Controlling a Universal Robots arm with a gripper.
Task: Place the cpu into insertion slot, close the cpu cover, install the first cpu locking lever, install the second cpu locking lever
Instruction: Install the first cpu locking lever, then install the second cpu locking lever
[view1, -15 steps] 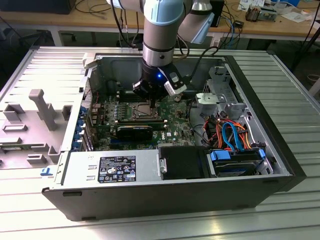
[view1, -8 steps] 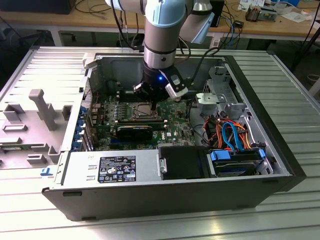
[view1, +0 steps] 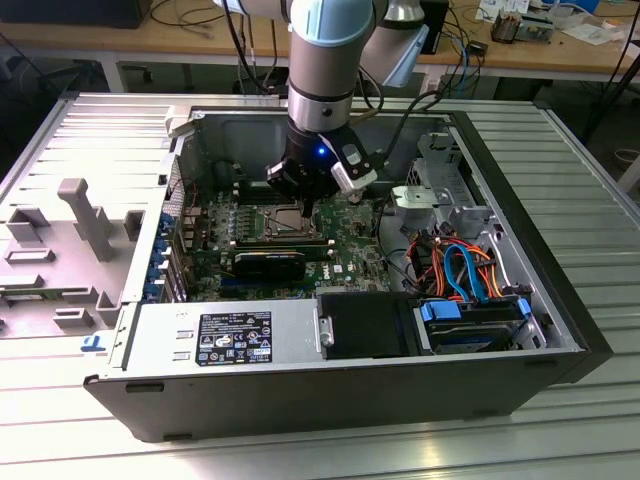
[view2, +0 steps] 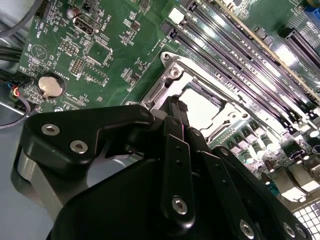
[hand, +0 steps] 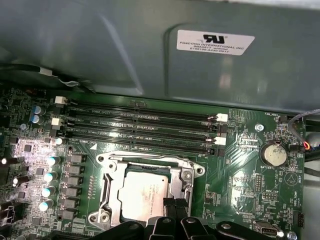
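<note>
Currently gripper (hand: 171, 206) hovering fingertips pressed together, pinching nothing, over the socket edge | cpu (hand: 144, 194) already sitting in insertion slot (view1: 277, 222), dull silver top showing through cpu cover (hand: 186, 176) window | risk, as I judge: tips slipping off the thin frame, scraping motherboard (view2: 115, 55) or the 4 memory slots (hand: 140, 127) nearby

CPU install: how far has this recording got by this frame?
Done: the cpu sits in the insertion slot, and the cpu cover looks folded down around it. In hand: the gripper, fingers together and empty, is at the cover's edge. Left: I cannot tell whether either locking lever is latched.
</note>
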